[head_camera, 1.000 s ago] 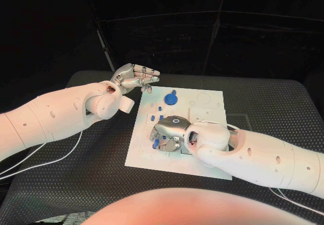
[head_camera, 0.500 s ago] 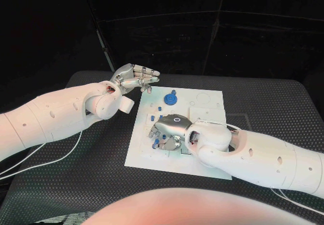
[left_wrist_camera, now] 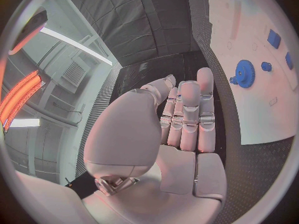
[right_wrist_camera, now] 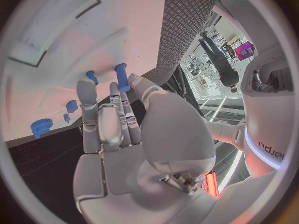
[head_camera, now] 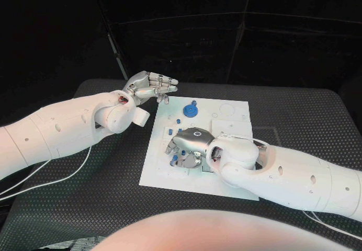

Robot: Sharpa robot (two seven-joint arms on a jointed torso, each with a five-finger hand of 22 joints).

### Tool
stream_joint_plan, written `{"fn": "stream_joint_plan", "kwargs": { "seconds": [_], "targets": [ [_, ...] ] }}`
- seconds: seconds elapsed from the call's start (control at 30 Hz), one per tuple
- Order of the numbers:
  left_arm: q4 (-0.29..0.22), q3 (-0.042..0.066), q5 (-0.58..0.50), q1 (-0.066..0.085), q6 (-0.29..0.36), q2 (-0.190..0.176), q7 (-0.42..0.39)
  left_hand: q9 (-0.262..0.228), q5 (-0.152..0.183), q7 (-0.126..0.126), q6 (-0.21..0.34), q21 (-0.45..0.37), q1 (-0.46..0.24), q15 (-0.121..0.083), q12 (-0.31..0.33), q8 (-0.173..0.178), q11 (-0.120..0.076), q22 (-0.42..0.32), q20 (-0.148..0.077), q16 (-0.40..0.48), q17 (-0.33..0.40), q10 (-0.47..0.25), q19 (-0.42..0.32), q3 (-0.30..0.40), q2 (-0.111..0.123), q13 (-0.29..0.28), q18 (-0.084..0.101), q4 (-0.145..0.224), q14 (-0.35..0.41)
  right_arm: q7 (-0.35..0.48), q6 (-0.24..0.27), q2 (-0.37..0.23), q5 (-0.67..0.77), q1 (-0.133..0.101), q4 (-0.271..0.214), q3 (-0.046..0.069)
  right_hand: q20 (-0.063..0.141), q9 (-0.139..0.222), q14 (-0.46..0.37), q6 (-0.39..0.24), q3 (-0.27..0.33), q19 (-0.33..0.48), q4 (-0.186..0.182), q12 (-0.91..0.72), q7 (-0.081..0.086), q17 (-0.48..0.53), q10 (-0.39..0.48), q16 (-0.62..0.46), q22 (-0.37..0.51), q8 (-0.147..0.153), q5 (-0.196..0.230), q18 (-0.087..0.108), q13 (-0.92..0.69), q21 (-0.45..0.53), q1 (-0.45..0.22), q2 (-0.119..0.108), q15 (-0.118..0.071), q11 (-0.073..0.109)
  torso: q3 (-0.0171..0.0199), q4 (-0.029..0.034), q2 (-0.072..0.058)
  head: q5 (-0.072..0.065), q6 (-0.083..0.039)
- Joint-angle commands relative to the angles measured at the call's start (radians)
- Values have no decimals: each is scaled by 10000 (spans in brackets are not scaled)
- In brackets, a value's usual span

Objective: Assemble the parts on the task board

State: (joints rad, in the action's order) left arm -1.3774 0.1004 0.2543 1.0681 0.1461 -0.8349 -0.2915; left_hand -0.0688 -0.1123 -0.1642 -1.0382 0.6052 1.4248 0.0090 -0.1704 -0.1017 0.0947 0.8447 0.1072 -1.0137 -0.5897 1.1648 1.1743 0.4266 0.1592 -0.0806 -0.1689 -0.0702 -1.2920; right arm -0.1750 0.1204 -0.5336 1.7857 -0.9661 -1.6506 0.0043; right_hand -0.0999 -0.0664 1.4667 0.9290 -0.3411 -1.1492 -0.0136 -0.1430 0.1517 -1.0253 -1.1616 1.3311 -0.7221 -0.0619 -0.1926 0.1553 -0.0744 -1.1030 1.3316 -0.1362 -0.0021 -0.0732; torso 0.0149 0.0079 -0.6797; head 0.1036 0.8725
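Observation:
The white task board [head_camera: 230, 128] lies in the middle of the black table. My right hand [head_camera: 189, 149] reaches down onto the board's left side, fingers among small blue parts. In the right wrist view a blue peg [right_wrist_camera: 121, 77] stands upright on the board [right_wrist_camera: 69, 50], between the open thumb and fingers. A blue gear [head_camera: 191, 110] lies at the board's far side, also seen as the gear [left_wrist_camera: 246, 73] in the left wrist view. My left hand [head_camera: 151, 86] hovers off the board's far left corner, fingers straight and side by side, holding nothing.
Several small blue pegs [head_camera: 176, 129] stand on the board just beyond my right hand. Another small gear [right_wrist_camera: 42, 127] and blue pieces [right_wrist_camera: 72, 106] lie near the board's edge. White cables [head_camera: 45, 180] trail over the table on the left.
My right hand has shifted very slightly over the board's left side. The left hand has stayed where it was.

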Motion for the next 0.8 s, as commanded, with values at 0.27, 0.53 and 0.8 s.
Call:
{"fn": "stream_joint_plan", "kwargs": {
  "seconds": [0.27,0.53,0.8],
  "targets": [
    [-13,10,-44,15,-90,0,-28,10,45,-32,8,-45,-22,-6,-58,-43,-6,-14,20,55,12,-74,-22,-14,-70,-1,-137,22,70,138,48,62,-17,-5,-44,4,49,-23,180,8,15,-122,-5,-169,-72,-72,-260,90,-76,-51,-41,3,-33,-82,139,89,-111,65,3,-2,-3,12,1],
    [-2,10,-44,15,-87,5,-23,10,45,-32,8,-45,-22,-6,-58,-43,-6,-14,20,55,12,-74,-22,-14,-70,-1,-137,22,70,218,47,94,-122,-1,-83,3,62,-27,184,37,-7,-133,2,-187,-75,-86,-297,97,-87,-58,-40,0,-32,-91,172,116,-120,73,1,0,0,-2,1],
    [4,10,-44,15,-103,13,-13,10,45,-32,8,-45,-22,-6,-58,-43,-6,-14,20,55,12,-74,-22,-14,-70,-1,-137,22,70,247,72,119,-165,1,-66,3,67,-26,188,42,-10,-131,10,-169,-73,-105,-269,107,-80,-55,-34,0,-20,-89,184,105,-121,64,1,3,2,-17,1]
  ]
}}
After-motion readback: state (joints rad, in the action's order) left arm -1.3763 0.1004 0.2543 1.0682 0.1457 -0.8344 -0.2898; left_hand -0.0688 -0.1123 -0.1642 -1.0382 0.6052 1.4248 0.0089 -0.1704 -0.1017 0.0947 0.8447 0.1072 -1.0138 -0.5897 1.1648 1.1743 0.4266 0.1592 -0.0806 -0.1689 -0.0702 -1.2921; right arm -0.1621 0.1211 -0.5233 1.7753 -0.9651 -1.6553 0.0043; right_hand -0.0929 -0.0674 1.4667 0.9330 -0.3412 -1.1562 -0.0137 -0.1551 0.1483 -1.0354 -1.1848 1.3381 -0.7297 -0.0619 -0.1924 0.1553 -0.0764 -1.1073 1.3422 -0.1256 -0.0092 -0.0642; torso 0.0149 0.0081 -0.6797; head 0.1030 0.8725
